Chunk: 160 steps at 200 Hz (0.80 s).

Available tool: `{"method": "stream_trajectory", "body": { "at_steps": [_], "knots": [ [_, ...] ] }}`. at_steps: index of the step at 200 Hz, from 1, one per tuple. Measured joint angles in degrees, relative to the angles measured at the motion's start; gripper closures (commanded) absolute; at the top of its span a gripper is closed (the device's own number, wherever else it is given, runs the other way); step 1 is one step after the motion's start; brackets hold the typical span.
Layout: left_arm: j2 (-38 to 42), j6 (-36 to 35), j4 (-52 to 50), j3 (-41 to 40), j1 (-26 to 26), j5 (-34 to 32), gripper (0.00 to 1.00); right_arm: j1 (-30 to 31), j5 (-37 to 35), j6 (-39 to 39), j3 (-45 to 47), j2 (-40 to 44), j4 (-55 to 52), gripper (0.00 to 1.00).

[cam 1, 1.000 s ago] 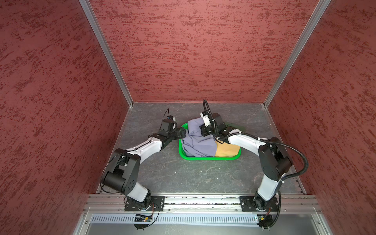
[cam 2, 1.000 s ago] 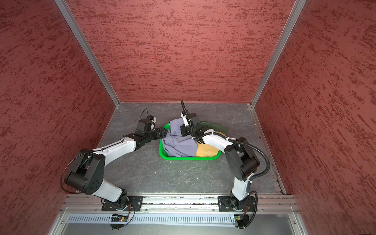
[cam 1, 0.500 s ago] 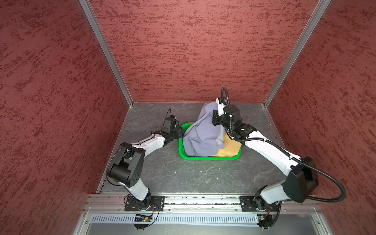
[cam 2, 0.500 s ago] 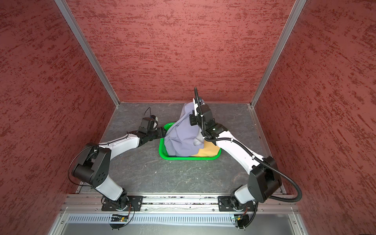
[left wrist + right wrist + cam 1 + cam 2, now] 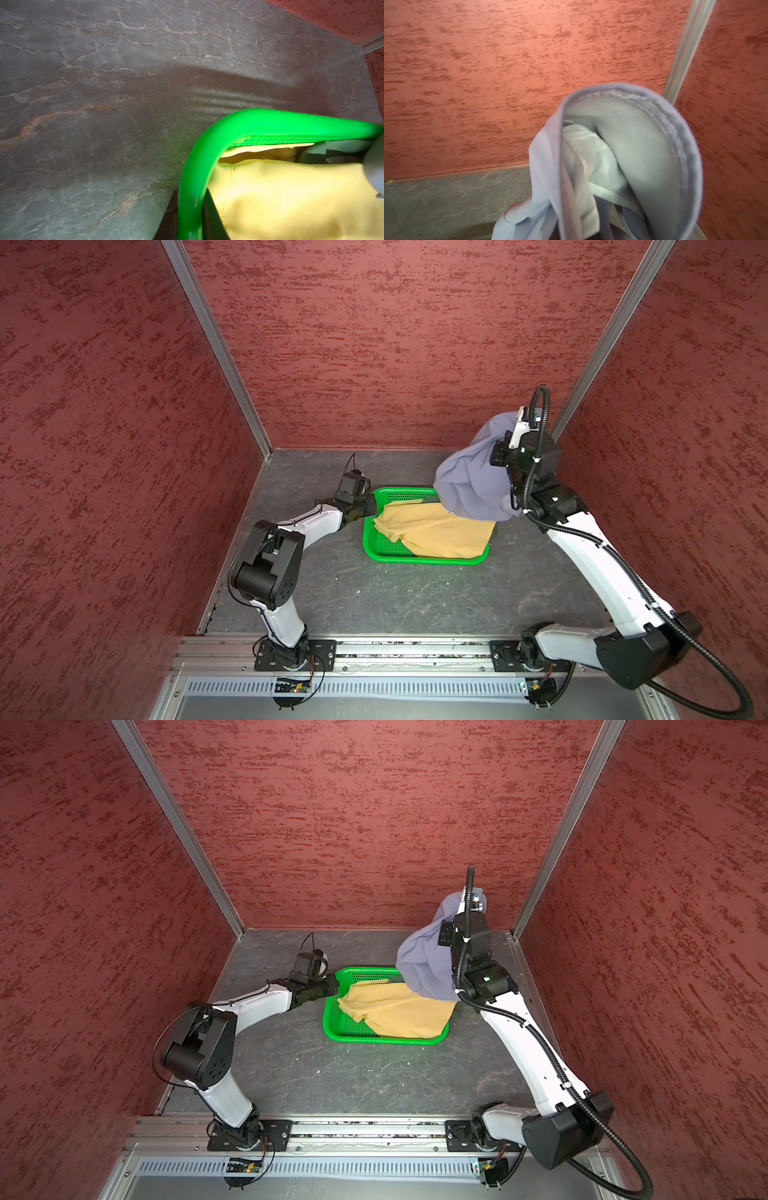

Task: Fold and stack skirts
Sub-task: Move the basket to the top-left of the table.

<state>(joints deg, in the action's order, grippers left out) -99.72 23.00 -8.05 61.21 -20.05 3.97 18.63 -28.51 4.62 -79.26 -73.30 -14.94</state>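
The lavender-grey skirt (image 5: 473, 481) (image 5: 424, 965) hangs bunched in the air above the basket's far right corner. My right gripper (image 5: 518, 433) (image 5: 468, 903) is shut on its top edge, near the back right corner post. In the right wrist view the skirt (image 5: 633, 155) hides the fingers. The mustard-yellow skirt (image 5: 440, 531) (image 5: 399, 1011) (image 5: 291, 197) lies spread in the green basket (image 5: 370, 539) (image 5: 332, 1021). A sliver of dark green skirt (image 5: 430, 499) (image 5: 395, 979) shows beneath it. My left gripper (image 5: 191, 201) is shut on the basket's left rim (image 5: 270, 121), one finger on each side.
Red textured walls close in the grey stone-patterned floor (image 5: 415, 597) on three sides, with metal corner posts (image 5: 598, 344). A metal rail (image 5: 395, 651) carrying both arm bases runs along the front edge.
My right gripper has carried the lavender-grey skirt up out of the basket and to the back right, baring the yellow skirt. My left gripper has closed on the basket's rim.
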Motion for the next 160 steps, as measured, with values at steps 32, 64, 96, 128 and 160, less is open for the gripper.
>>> {"method": "stream_trajectory", "body": {
  "at_steps": [32, 64, 96, 128, 160],
  "knots": [
    [-0.1, 1.7, -0.9, 0.6, 4.0, 0.0, 1.0, -2.8, -3.1, -0.8, 0.0, 0.2, -2.2, 1.0],
    [-0.1, 3.3, -2.8, 1.5, 10.4, -2.7, 1.0, -4.5, -4.6, -1.0, 0.0, 0.2, -3.4, 1.0],
    [0.4, 5.7, -5.7, 2.6, 15.8, -7.2, 1.0, -4.8, -4.7, -0.3, 0.0, 0.2, -4.2, 1.0],
    [2.3, 9.5, -9.4, 2.6, 19.1, -13.2, 1.0, -5.0, -4.7, 1.0, 0.7, -0.5, -4.6, 1.0],
    [6.3, 14.7, -12.5, 0.6, 20.0, -19.8, 1.0, -5.0, -3.1, 2.5, 3.3, -2.1, -4.7, 1.0]
  ]
}}
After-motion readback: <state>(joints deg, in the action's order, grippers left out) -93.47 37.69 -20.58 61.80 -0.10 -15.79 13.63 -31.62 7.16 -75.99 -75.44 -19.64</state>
